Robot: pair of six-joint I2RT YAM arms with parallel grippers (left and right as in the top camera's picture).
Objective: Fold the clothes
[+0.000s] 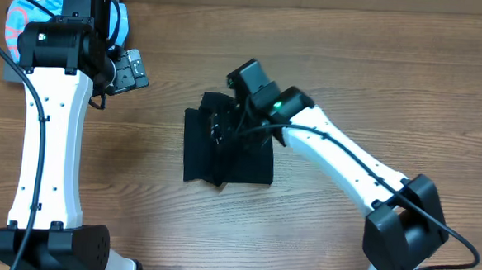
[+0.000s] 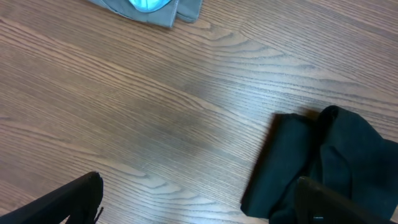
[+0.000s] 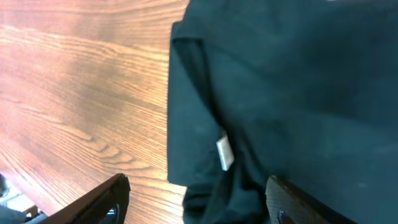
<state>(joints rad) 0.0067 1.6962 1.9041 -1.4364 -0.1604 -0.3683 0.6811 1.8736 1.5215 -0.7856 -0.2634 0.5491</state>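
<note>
Overhead: black T-shirt [image 1: 227, 155] lies mid-tabletop [image 1: 377, 68], a rough folded rectangle w/ its far edge bunched. R arm stretches diagonally from the near-right corner. The right hand [image 1: 225, 122] is low over the shirt's far part, fingers spread, gripping nothing. Right wrist view shows the white label [image 3: 225, 152] betw. them. L arm runs along the left edge. The left hand [image 1: 135, 69] is spread and empty by the far-left corner, beside the light blue shirt [image 1: 20, 16], well apart from the T-shirt.

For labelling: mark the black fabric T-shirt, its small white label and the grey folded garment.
black fabric T-shirt [image 1: 238, 163]: overhead, lower flat panel
small white label [image 3: 225, 153]: right wrist, centre
grey folded garment [image 2: 185, 10]: left wrist, right corner
</note>
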